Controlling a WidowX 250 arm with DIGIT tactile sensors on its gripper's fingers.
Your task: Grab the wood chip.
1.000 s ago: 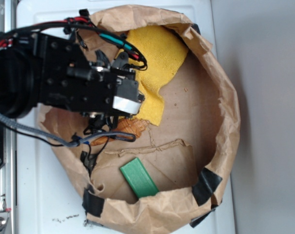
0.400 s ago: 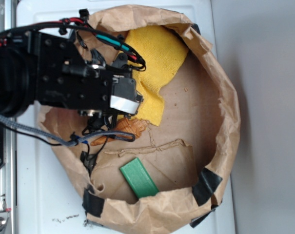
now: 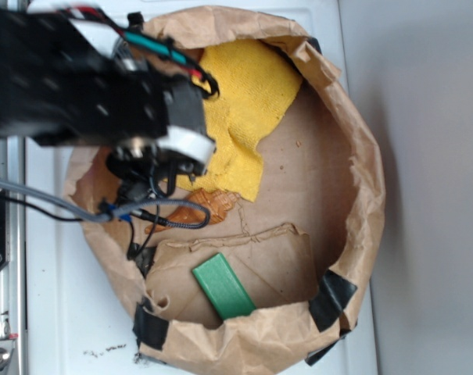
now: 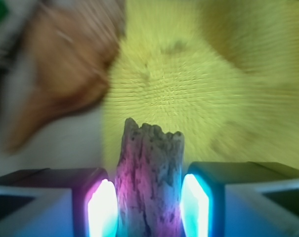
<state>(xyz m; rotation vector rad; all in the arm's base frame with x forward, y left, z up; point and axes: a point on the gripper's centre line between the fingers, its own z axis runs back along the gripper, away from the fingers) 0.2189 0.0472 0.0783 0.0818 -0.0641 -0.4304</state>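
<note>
In the wrist view the wood chip [image 4: 149, 168] stands upright between my gripper's [image 4: 148, 205] two lit pads [image 4: 101, 207]. It is rough and grey-brown with dark streaks and a ragged top. Both pads press its sides, so the gripper is shut on it. Blurred yellow cloth [image 4: 189, 74] lies below it. In the exterior view my black arm [image 3: 87, 86] covers the upper left of the paper nest and hides the chip and the fingers.
The orange-brown seashell [image 3: 209, 205] lies just below the arm, on brown paper. A green block [image 3: 222, 285] sits near the nest's lower edge. The yellow cloth [image 3: 244, 101] fills the top. The crumpled paper wall [image 3: 369, 180] rings everything. Cables [image 3: 154, 223] dangle beside the shell.
The arm has moved up and to the left in the exterior view and looks larger and blurred, as if lifted toward the camera. The shell, block and cloth stay put.
</note>
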